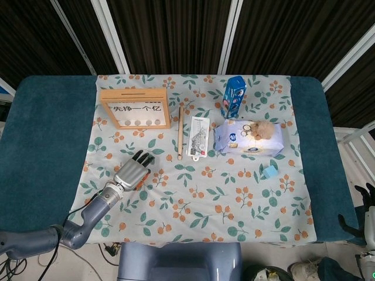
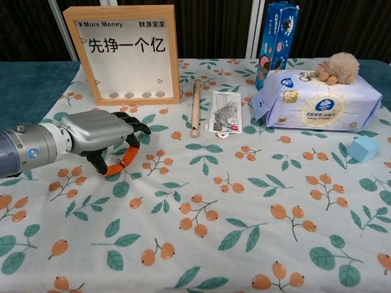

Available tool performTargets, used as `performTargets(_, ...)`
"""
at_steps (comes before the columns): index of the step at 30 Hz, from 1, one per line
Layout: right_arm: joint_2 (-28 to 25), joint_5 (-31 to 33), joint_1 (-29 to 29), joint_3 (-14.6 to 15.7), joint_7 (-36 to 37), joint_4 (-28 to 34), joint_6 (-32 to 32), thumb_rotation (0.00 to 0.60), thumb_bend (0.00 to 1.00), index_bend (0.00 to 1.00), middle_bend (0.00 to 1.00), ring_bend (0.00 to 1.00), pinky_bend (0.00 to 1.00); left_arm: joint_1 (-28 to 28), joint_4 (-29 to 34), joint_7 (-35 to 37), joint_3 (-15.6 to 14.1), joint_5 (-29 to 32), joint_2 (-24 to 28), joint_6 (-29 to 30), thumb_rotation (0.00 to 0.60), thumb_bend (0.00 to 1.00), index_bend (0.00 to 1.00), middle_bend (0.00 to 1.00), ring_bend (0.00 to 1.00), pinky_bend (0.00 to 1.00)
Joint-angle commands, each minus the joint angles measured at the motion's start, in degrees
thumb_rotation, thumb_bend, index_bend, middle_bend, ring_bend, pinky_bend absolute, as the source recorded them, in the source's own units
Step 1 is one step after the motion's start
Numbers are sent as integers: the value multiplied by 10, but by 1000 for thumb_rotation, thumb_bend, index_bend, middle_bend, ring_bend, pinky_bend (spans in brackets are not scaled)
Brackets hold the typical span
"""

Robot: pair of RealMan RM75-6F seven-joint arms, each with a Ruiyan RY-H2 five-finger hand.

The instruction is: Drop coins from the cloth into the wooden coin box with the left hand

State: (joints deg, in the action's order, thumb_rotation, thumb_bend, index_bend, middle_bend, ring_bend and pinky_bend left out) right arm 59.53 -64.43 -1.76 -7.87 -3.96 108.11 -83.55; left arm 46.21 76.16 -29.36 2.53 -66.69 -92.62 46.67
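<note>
The wooden coin box [image 1: 135,108] [image 2: 125,55] stands upright at the back left of the floral cloth [image 2: 244,201], with several coins lying behind its window. My left hand [image 1: 132,171] [image 2: 101,137] hovers palm-down just in front of the box, close over the cloth. Its fingers curl downward and the orange-tipped thumb reaches up toward them. Something small, perhaps a coin, shows pinched between them. My right hand [image 1: 364,196] shows only as dark fingers at the right edge of the head view, off the table.
Right of the box lie a wooden stick [image 2: 195,107] and a flat packet [image 2: 225,112]. Further right are a tissue pack [image 2: 317,104] with a plush toy [image 2: 337,67] on it, a tall blue carton [image 2: 278,33] and a small blue cube [image 2: 363,148].
</note>
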Motion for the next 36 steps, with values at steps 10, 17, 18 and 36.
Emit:
performTargets(10,0,2,1,0,1,2,2,600,369,174,46,0,0,13,152,52,69,4,129,18,600,504,652,71,0,0)
performTargets(17,0,1,1,0,1,3,1,600,369,174,46,0,0,59,258,88,153,92,259,-49,600,504,660,81,0,0)
performTargets(18,0,1,1,0,0,3,1,600,370,174,46,0,0,70,271,91,167,116,284,-66,600,504,661,82,0,0)
performTargets(36,1,3,0,-2,-3,4,-4,600,368,174,46,0,0,367,134,55,36,533,430,-215,600,524,679,96,0,0)
